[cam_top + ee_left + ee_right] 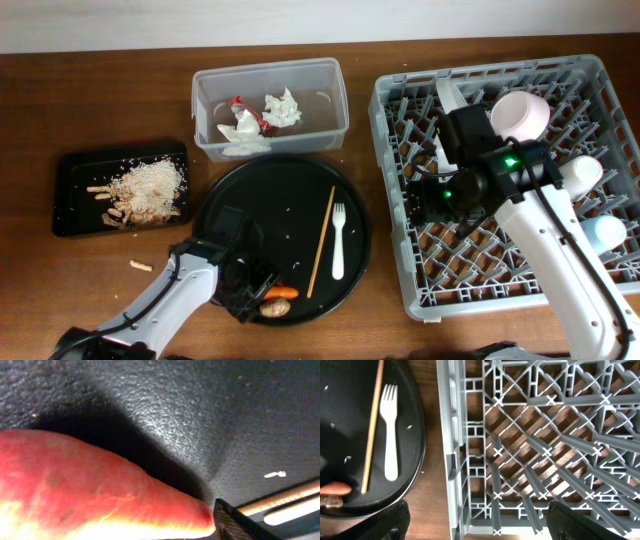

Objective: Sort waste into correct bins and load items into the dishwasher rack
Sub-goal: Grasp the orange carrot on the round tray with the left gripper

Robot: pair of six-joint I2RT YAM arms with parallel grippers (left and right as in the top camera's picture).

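Note:
The orange carrot (284,293) lies at the front edge of the round black tray (250,190), beside a brown lump (275,309). My left gripper (253,288) is low at the carrot's left end. In the left wrist view the carrot (100,490) fills the lower left of the frame, and one finger (235,522) stands just past its tip. The jaws look open around it. My right gripper (441,197) hangs open and empty over the left part of the grey dishwasher rack (400,270). The white fork (338,240) and wooden stick (322,240) lie on the round tray.
The clear tub (330,80) at the back holds napkins (282,108) and a red wrapper (240,103). The black rectangular tray (75,170) at the left holds beige scraps. One scrap (140,265) lies on the table. The rack holds a pink bowl (520,115), white cup (580,175) and blue cup (605,232).

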